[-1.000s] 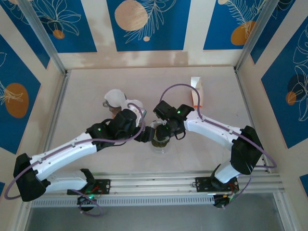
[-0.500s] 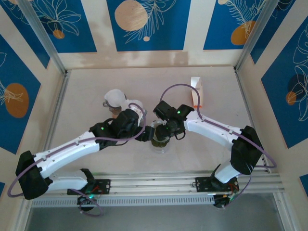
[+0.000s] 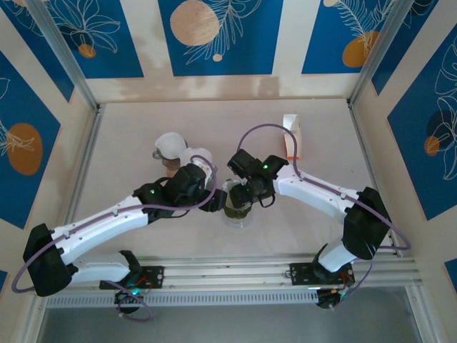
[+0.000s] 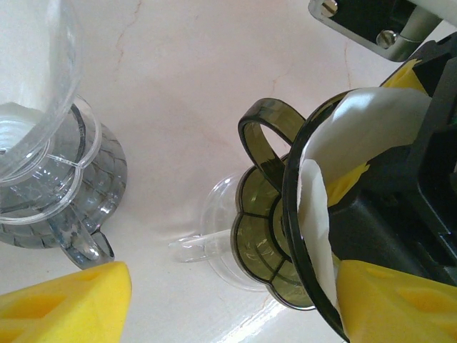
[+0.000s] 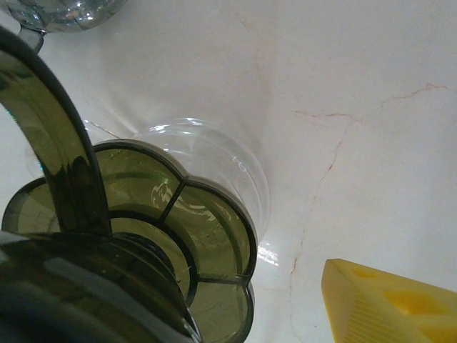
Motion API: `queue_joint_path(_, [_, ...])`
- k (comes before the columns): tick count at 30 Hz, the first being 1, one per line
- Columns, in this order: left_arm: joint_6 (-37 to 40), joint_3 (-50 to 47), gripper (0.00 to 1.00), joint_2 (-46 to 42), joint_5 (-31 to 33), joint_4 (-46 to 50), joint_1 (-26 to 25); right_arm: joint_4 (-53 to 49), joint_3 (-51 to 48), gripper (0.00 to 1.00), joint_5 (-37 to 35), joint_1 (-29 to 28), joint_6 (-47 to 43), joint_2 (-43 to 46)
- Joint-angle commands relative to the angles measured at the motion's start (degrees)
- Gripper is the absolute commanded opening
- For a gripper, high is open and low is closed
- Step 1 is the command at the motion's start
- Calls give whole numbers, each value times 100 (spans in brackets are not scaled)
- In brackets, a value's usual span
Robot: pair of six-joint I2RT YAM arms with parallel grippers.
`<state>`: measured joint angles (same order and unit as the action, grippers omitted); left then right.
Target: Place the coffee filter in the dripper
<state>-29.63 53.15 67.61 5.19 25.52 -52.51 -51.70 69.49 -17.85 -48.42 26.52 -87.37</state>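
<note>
From above, the olive dripper on the desk is mostly covered. The left wrist camera shows the coffee filter inside it, left pincer spread; right pincer state unclear.

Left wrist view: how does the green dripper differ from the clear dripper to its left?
Colour: the green dripper is dark olive, while the clear dripper is colourless to grey.
Contents: the green dripper has a white paper filter lying against its rim. Whether the clear dripper holds one I cannot tell.
Shared: both are see-through, with a handle and a petal-shaped base.
</note>
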Motion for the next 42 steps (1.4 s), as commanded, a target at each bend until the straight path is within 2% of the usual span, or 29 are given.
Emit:
queue_joint_path(1, [16, -33, 76, -60, 60, 120, 49, 99, -38, 69, -87, -36, 142, 313])
queue_joint_path(20, [16, -43, 76, -5, 36, 50, 53, 96, -710, 69, -45, 235, 480, 1655])
queue_joint_path(30, [-6, -67, 76, 6, 43, 40, 52, 341, -759, 69, 32, 281, 424, 1692])
queue_joint_path(42, [1, -51, 77, 6, 43, 32, 79, 525, -770, 70, -409, 272, 601, 2434])
